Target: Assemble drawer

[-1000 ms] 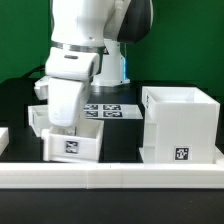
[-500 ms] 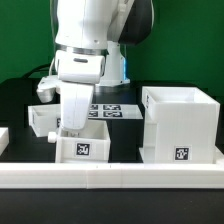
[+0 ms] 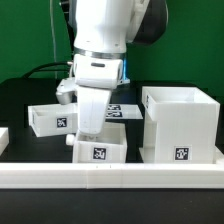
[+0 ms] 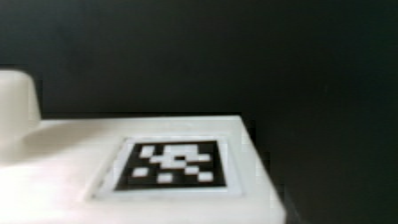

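The gripper hangs just below the middle of the exterior view, reaching straight down to the back wall of a small white drawer tray. Its jaws look narrow and clamped on that wall, though the tray hides the fingertips. In the wrist view the tray's pale round knob sticks out beside the tag on its white face.

The step in hand looks like bringing this tray over to the housing, the large white box at the right of the frame. The tray lies just left of the housing and apart from it, with its tagged face toward the camera. The next move probably calls for turning or lining up the tray with the housing's open side, which cannot be seen from here, and then sliding it in level so that it does not jam.

Nothing shows inside the held tray, though the gripper covers part of it. The second tray, at centre left on the black table, also looks empty, as does what shows of the housing's top.

The marker board lies flat behind the arm. The long white rail runs across the bottom of the frame.
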### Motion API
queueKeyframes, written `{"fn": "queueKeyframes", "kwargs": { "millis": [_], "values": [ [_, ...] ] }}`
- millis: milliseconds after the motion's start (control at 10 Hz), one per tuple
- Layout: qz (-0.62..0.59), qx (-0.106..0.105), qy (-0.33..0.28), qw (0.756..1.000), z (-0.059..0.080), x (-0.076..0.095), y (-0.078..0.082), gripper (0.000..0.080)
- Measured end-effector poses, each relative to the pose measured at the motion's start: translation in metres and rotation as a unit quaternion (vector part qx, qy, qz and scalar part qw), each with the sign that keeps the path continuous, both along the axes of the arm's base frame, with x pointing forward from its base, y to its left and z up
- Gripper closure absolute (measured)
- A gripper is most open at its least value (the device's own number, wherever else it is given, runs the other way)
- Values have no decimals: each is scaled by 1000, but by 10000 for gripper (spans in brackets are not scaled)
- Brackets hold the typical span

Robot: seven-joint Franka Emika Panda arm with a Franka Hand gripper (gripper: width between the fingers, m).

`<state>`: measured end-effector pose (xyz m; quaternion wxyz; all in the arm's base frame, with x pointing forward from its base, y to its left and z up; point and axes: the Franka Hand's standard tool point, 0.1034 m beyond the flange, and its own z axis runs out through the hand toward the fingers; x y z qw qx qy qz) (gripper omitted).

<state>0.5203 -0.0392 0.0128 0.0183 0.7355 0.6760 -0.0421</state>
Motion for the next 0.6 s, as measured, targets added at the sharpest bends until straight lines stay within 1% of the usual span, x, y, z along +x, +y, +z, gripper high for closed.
{"fn": "queueKeyframes", "kwargs": {
  "millis": [100, 300, 400, 600],
  "values": [
    [-7, 2, 1, 1000, -3, 0, 6, 758],
    [-8, 2, -4, 1000, -2, 1, 4, 758],
    [-7, 4, -16, 1000, -3, 2, 5, 758],
    [-10, 4, -15, 1000, -3, 2, 6, 758]
  ]
}}
